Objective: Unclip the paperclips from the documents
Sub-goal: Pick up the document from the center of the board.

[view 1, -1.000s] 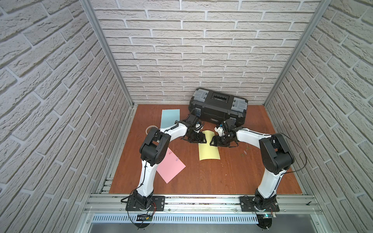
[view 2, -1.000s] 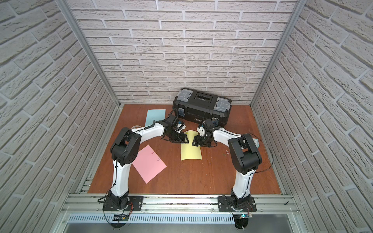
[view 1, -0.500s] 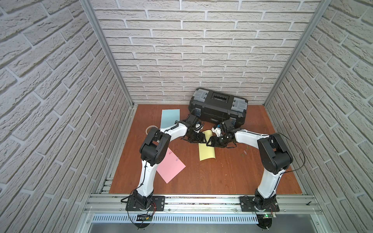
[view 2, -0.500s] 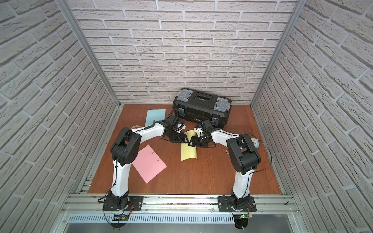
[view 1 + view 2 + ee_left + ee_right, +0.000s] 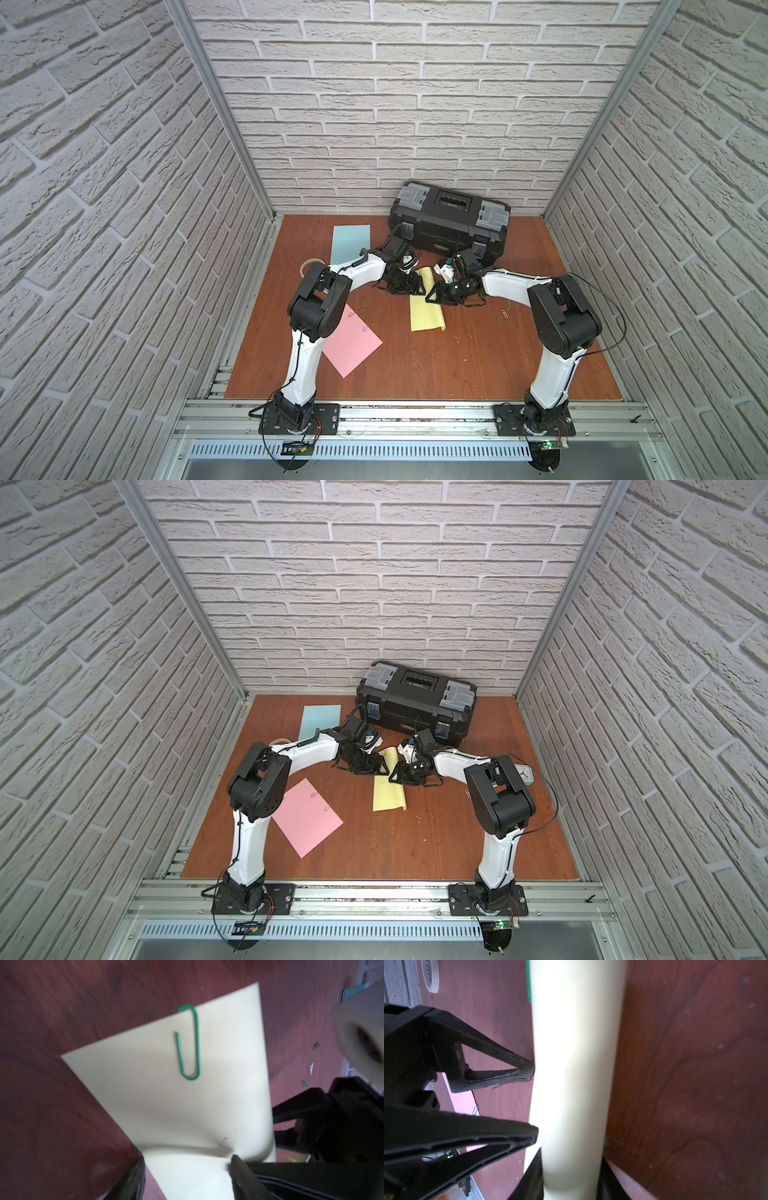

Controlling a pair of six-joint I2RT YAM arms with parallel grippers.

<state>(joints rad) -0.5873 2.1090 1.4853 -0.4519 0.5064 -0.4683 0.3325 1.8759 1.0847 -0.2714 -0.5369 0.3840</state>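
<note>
Paperclip of green bent wire (image 5: 189, 1043) sits hooked over an edge of the plain yellow paper sheet (image 5: 426, 311), closer to one corner than the other, and shows sharply from my left wrist. That sheet lies in the middle of the brown wooden tabletop (image 5: 457, 361). Its near end is curled up at the right corner, and its far end is lifted and bowed between my two tools.

My left tool (image 5: 187, 1167) has its jaws apart with the paper running between them, and one fingertip (image 5: 235, 1162) dents the sheet into a crease. From my right wrist, both its tips show against the sheet's side with a clear gap between them.

My right tool (image 5: 571, 1184) is clamped on the yellow paper sheet. Its fingers press in from either side, and the paper stands curled into a rounded column between them.

A pink paper sheet (image 5: 351, 338) lies flat and skewed beside my left arm. It carries a pale clip (image 5: 351, 314) and a blue clip (image 5: 365, 329) on the edge that faces the yellow one. A light blue paper sheet (image 5: 351, 243) lies flat at the back, just beside a black plastic toolbox with grey latches (image 5: 451, 226).

A silver wire clip (image 5: 505, 312) lies loose on the bare wood, on the right side near my right arm.
</note>
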